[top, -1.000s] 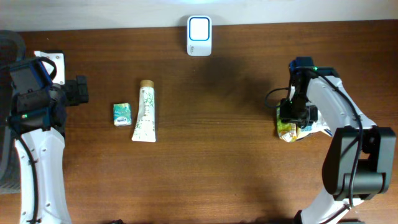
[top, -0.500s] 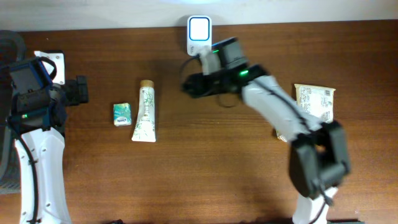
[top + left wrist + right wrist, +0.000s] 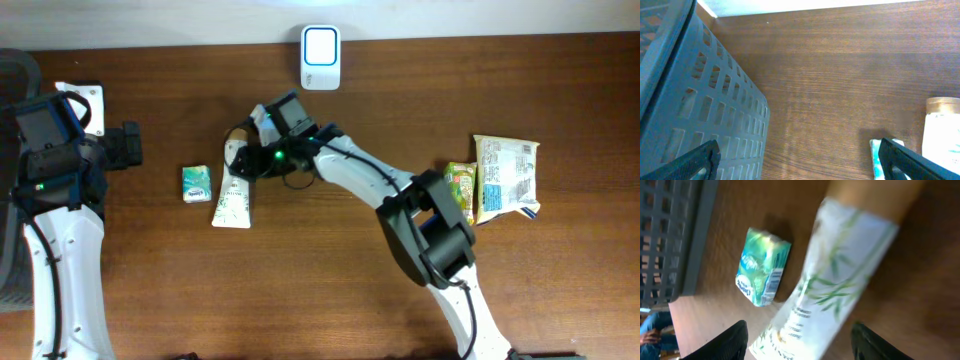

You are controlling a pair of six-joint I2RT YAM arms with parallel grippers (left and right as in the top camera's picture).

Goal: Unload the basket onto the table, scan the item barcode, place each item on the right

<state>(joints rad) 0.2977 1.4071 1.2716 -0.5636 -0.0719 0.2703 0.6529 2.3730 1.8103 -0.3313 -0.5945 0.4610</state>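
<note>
The brown worktop point(image 3: 350, 290) carries everything: snack bags point(image 3: 505, 175) at the overhead view's right, the white scanner point(image 3: 320, 45) top centre. The tube point(image 3: 232, 200) lies flat left of centre, cap toward the top, with a small green pack point(image 3: 196, 184) just beside its left. The right fingers point(image 3: 732, 340) stand apart either side of the tube, not closed on it. The left fingers point(image 3: 695, 162), far left, are spread wide and empty. The tube looks light, soft and glossy, likely to dent or slip: grip gently across the firmer half near the cap.
</note>
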